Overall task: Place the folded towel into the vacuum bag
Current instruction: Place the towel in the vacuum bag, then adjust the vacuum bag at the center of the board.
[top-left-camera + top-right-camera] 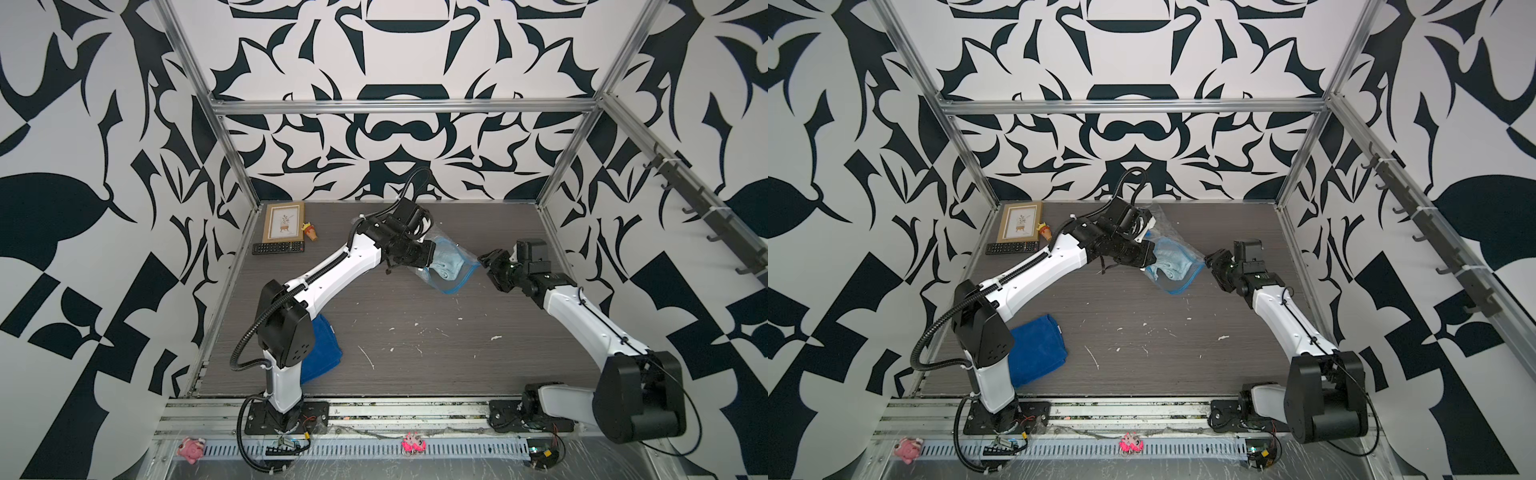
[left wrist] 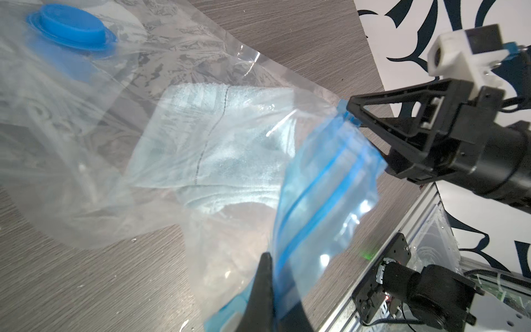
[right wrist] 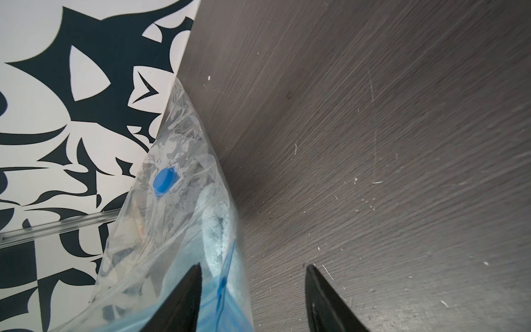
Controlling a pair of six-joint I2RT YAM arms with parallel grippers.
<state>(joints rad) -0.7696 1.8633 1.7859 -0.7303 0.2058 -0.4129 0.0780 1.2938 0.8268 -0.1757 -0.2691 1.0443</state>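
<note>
At the far middle of the dark grey wood-grain table (image 1: pixel 415 353), the large clear crinkly plastic vacuum bag (image 1: pixel 459 282) is pinched by the left gripper (image 2: pixel 271 273).

Its blue zip-seal strip (image 2: pixel 321 186) is clamped between that gripper's closed fingers (image 2: pixel 263 287), while the right gripper (image 1: pixel 485 262) is seen with jaws parted (one fingertip just at the strip's corner, nothing held). A folded pale blue towel (image 2: pixel 230 149) is lodged inside the bag, between the strip and the round blue valve cap (image 2: pixel 73 24), and is seen through the film in both top views. A folded dark blue towel (image 1: pixel 1038 353) is seen lying on the table near the left arm's base, well apart from the bag.
</note>
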